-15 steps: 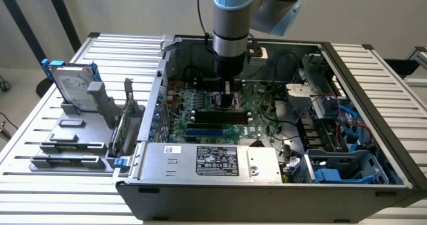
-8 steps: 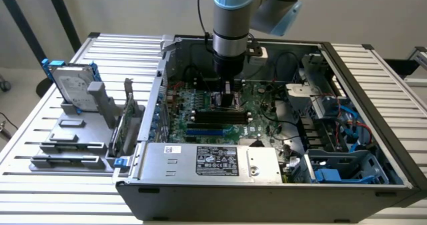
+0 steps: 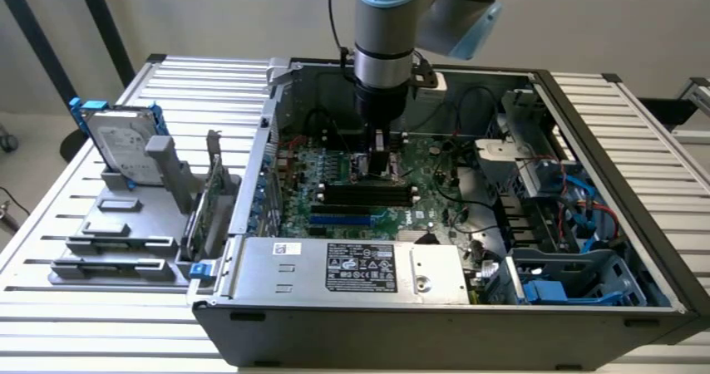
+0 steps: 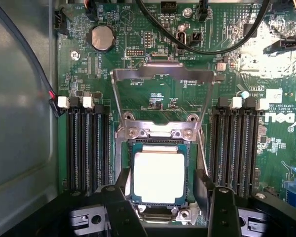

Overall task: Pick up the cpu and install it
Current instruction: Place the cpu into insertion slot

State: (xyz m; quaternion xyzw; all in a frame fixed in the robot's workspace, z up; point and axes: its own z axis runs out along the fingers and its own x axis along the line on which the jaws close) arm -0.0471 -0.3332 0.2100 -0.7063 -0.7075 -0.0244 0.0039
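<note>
The cpu (image 4: 158, 177), a flat square chip with a bright silver top, lies seated in the square socket frame (image 4: 160, 132) on the green motherboard (image 4: 113, 59). The socket's metal load plate (image 4: 163, 74) is swung up and open beyond it. My gripper (image 4: 165, 205) stands open just above the chip. Its two black fingers (image 4: 121, 212) straddle the chip's near edge with a gap on each side, holding nothing. From the exterior view, the gripper (image 3: 377, 164) reaches straight down into the open computer case (image 3: 444, 307), low over the board's middle.
Black memory slots (image 4: 86, 148) flank the socket on both sides. Black cables (image 4: 207, 47) loop across the board beyond it. A silver power supply (image 3: 355, 266) sits at the case front. A hard drive with a blue frame (image 3: 116, 141) stands on a grey fixture at the exterior view's left.
</note>
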